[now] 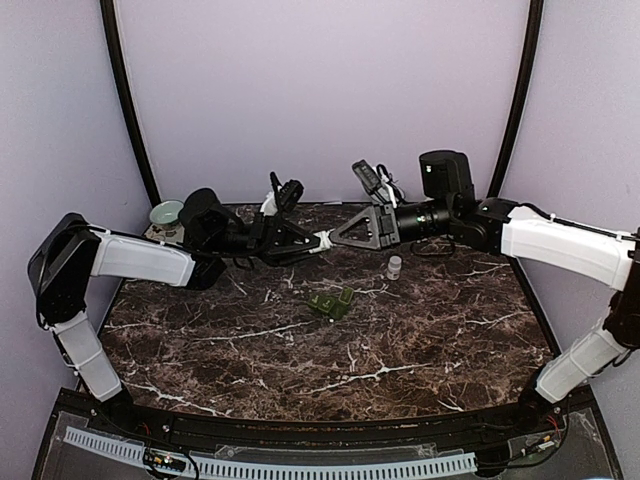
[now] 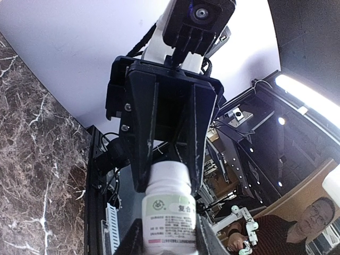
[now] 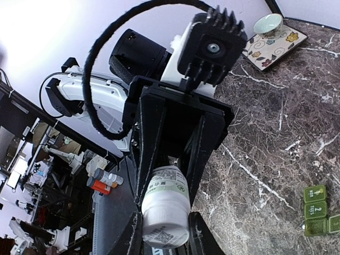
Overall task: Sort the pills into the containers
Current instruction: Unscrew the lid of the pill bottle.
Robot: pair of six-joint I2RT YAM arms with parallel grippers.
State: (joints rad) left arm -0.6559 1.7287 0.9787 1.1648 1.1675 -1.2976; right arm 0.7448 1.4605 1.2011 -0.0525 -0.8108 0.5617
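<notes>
A white pill bottle (image 1: 322,241) with a green-and-white label hangs in the air above the back of the marble table, held between both grippers. My left gripper (image 1: 313,244) is shut on the labelled body (image 2: 170,215). My right gripper (image 1: 332,238) is shut on the white cap end (image 3: 166,212), facing the left one tip to tip. A green pill organiser (image 1: 332,303) lies on the table below them, and it shows at the right edge of the right wrist view (image 3: 317,210). No loose pills are in view.
A small white container (image 1: 394,266) stands on the table under the right arm. A pale bowl (image 1: 166,212) sits on a flowered mat (image 3: 276,47) at the back left corner. Purple walls close in the back and sides.
</notes>
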